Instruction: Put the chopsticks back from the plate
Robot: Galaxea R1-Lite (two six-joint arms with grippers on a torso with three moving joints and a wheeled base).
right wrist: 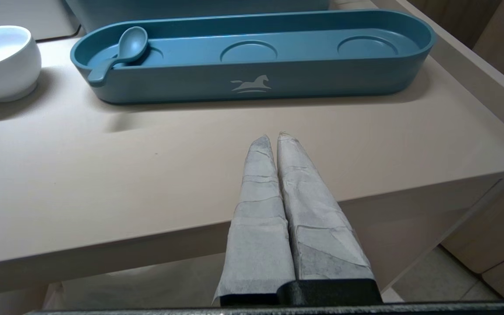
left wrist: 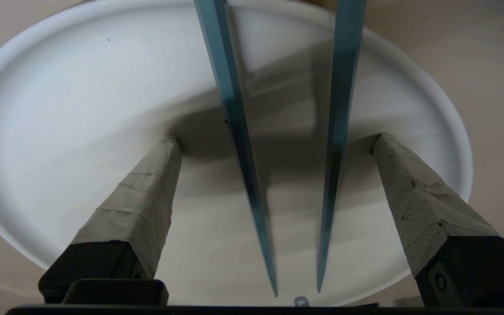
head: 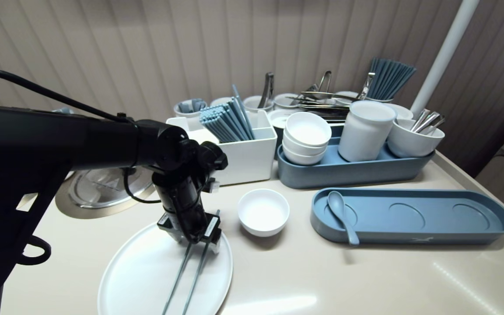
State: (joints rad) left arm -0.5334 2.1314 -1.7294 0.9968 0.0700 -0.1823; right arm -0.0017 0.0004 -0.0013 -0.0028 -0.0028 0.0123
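Left claw point(head: 193, 238) hangs over a white oval plate point(head: 138, 271) on the worktop point(head: 322, 280), fingers spread wide and touching neither stick. A small white bowl point(head: 264, 212) stands just beside the plate's rim, with a blue tray point(head: 435, 214) holding a spoon point(head: 343, 216) beyond it. Two slim blue-grey chopsticks point(left wrist: 234, 122) lie on the plate between the fingers. Their long axes are near parallel, thick ends by the claw and tapered tips toward the worktop's near edge. Right claw point(right wrist: 277, 138), clenched, idles by that edge.

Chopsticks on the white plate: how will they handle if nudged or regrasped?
The chopsticks look straight and thin, so probably stiff and light. Faceted sides suggest little rolling. On the glossy plate they would likely slide, lying loose inside the open left gripper.
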